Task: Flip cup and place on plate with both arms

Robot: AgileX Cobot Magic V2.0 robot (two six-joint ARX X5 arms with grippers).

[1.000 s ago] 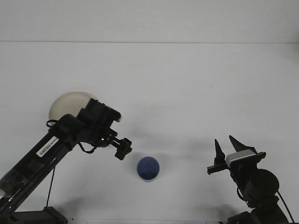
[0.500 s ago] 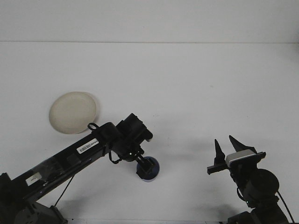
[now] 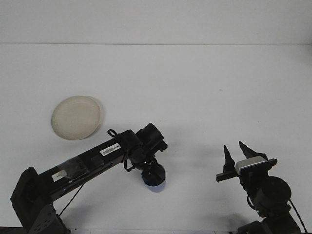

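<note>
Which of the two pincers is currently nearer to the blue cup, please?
The left. The left pincer is right over the blue cup, covering its top, while the right pincer sits well off to the cup's right, near the table's front edge.

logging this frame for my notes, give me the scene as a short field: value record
surface: white table
cup: blue cup, near front centre, mostly hidden under the left gripper
plate: cream plate, back left, nothing on it
left gripper: left gripper down over the cup
right gripper: right gripper open, holding nothing, parked front right
cup on plate: not yet
</note>
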